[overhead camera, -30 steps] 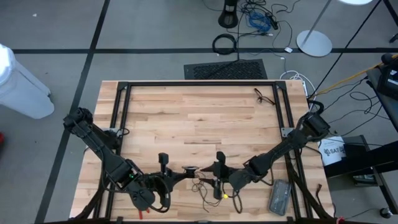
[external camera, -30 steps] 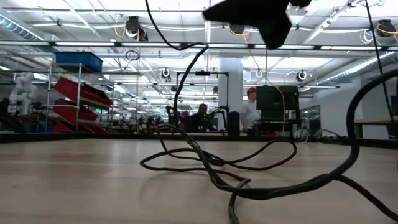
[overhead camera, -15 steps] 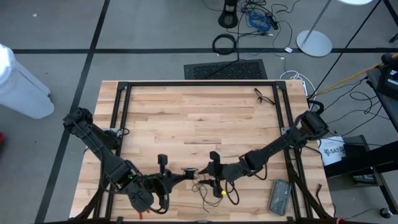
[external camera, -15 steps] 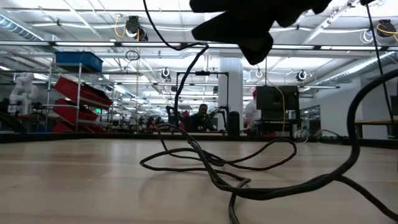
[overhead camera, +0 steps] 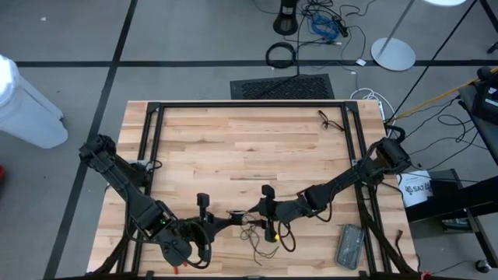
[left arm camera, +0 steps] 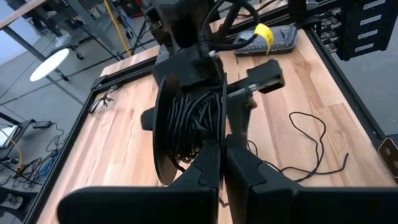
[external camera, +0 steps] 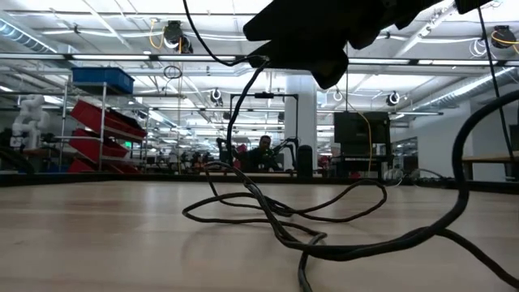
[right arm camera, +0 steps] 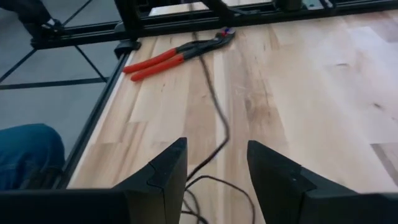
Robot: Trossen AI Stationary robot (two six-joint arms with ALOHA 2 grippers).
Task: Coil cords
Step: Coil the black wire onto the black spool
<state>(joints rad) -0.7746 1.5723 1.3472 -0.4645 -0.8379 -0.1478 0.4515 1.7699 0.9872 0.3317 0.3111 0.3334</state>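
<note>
The cord is thin and black. Several turns of it form a small coil (left arm camera: 194,121) that stands on edge in front of my left gripper (left arm camera: 222,158), which is shut on it above the table's near middle (overhead camera: 233,214). From there a strand drops to loose loops on the wood (external camera: 276,215) (overhead camera: 261,233). My right gripper (overhead camera: 263,210) faces the left one from the right. It is open (right arm camera: 212,168), with a strand of cord (right arm camera: 219,127) running between its fingers and no touch showing. My left gripper pinches the coil's near edge (left arm camera: 208,146) between its two shut fingers, which slant forward and down. The coil stands on edge ahead of the fingertips, lifted clear of the table. A slack strand (external camera: 243,89) hangs from it to the loops on the wood.
Red-handled pliers (right arm camera: 174,56) lie at the table's near left corner. A grey flat device (overhead camera: 348,245) lies near right. A small dark cord (overhead camera: 331,120) lies far right. A yellow tag (overhead camera: 274,239) shows by the loops. A black frame rail (overhead camera: 249,105) rings the table.
My right gripper has moved toward the table's left, closer to my left gripper, turning a little and staying open. The left gripper, the coil and the loops on the wood have kept still.
</note>
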